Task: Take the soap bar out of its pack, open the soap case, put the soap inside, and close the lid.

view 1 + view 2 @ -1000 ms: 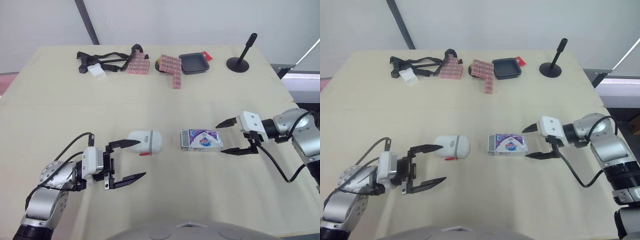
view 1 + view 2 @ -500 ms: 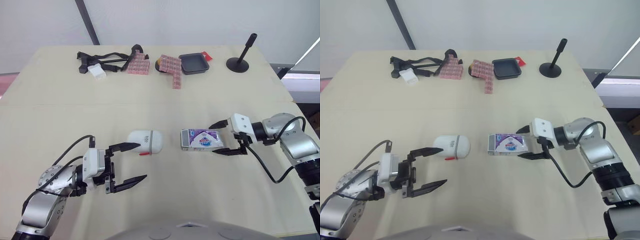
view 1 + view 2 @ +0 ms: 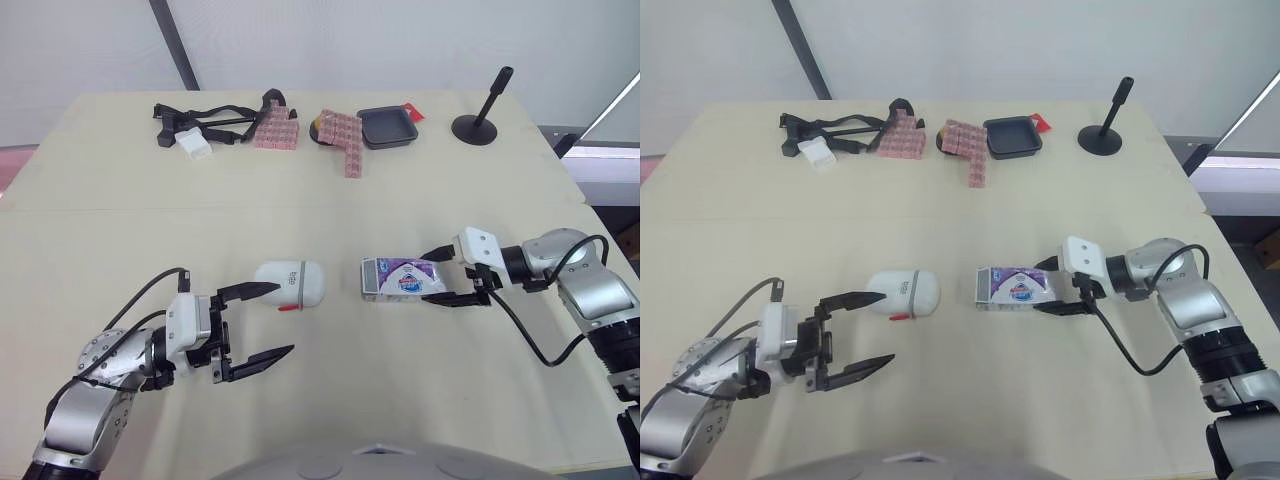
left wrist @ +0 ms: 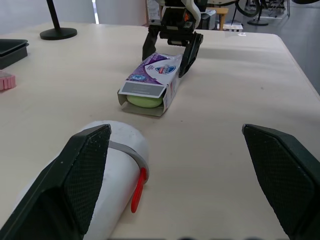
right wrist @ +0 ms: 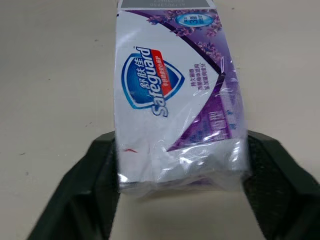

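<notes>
The soap pack (image 3: 402, 279), a white and purple box, lies flat at mid-table. Its left end flap is open, and the green soap bar (image 4: 145, 101) shows inside. My right gripper (image 3: 430, 278) straddles the pack's right end, its fingers (image 5: 92, 180) pressed against both sides of the wrapper. The white oval soap case (image 3: 291, 283) with a red latch lies closed to the left of the pack. My left gripper (image 3: 270, 320) stands open just left of the case, its far finger (image 4: 85, 165) above the case's left end, with nothing between the fingers.
Along the table's far edge lie black straps with a white piece (image 3: 190, 130), pink block stacks (image 3: 277, 130), a black tray (image 3: 388, 126) and a black stand (image 3: 480, 125). Bare table lies in front of the pack and the case.
My right gripper has moved left onto the pack's right end, and its fingers have narrowed onto it. The left gripper has hardly shifted.
</notes>
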{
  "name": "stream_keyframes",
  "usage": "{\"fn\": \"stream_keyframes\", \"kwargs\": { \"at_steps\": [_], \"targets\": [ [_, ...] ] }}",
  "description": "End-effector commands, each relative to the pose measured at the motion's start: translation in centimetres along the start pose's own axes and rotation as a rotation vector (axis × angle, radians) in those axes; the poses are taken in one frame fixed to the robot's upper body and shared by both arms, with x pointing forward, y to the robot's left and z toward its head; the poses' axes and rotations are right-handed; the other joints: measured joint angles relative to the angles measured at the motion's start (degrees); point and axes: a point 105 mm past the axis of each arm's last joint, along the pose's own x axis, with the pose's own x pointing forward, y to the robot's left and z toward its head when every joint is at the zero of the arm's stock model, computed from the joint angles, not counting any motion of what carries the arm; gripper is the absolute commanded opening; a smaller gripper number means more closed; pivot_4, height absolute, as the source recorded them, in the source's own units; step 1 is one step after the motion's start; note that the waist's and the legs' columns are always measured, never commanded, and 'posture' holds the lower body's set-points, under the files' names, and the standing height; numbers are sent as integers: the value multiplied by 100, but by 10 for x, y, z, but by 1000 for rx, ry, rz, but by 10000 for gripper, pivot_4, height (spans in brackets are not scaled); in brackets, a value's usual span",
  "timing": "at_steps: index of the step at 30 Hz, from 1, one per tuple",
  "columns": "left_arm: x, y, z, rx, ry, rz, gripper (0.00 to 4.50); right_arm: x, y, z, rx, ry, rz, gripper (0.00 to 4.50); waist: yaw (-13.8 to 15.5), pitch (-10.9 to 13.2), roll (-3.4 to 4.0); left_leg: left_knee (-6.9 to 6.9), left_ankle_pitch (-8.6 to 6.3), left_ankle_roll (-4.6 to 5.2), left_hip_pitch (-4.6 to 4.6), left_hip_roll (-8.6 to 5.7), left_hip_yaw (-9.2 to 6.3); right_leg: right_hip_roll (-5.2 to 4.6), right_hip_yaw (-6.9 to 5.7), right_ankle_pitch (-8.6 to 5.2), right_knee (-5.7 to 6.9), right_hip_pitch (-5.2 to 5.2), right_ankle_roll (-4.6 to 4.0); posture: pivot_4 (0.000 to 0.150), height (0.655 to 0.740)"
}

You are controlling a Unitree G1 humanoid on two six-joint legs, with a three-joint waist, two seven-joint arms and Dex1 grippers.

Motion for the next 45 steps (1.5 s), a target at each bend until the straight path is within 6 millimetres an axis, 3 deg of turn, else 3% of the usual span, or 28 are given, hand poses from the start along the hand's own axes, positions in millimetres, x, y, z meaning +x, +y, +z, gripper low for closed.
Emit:
{"fn": "stream_keyframes", "kwargs": {
  "at_steps": [1,9,18,29,35,45],
  "targets": [
    [4,-1,7,27,-27,-5,45000,-7,-4,6,-5,-22,-40,20417,-7,-1,0,0,0,0,1,0,0,0,0,0,0,0,0,1500,7400],
    [6,-3,7,24,-30,0,45000,-11,-4,6,-17,-16,-47,20417,-18,-1,0,0,5,-2,2,0,0,-2,-3,2,2,1,-2,1500,7400],
    [5,1,6,33,-18,0,45000,-36,-11,22,-55,20,-68,20417,0,-1,1,0,5,-1,0,-1,0,-4,-5,2,2,0,-3,1500,7400],
    [5,6,6,43,-16,3,45000,-64,-2,12,-107,130,-47,20417,17,-1,1,0,6,0,0,0,-1,-6,-6,1,1,1,-3,1500,7400],
    [6,6,6,51,-12,-17,45000,-69,4,2,-128,212,-17,20417,-3,-1,2,0,6,1,1,0,-1,-6,-7,1,2,0,-3,1500,7400],
    [3,1,-1,52,28,-96,45000,-74,5,9,-100,258,-7,20417,15,-3,4,2,8,4,0,1,-1,-7,-10,1,5,-1,-4,1500,7400]
  ]
}}
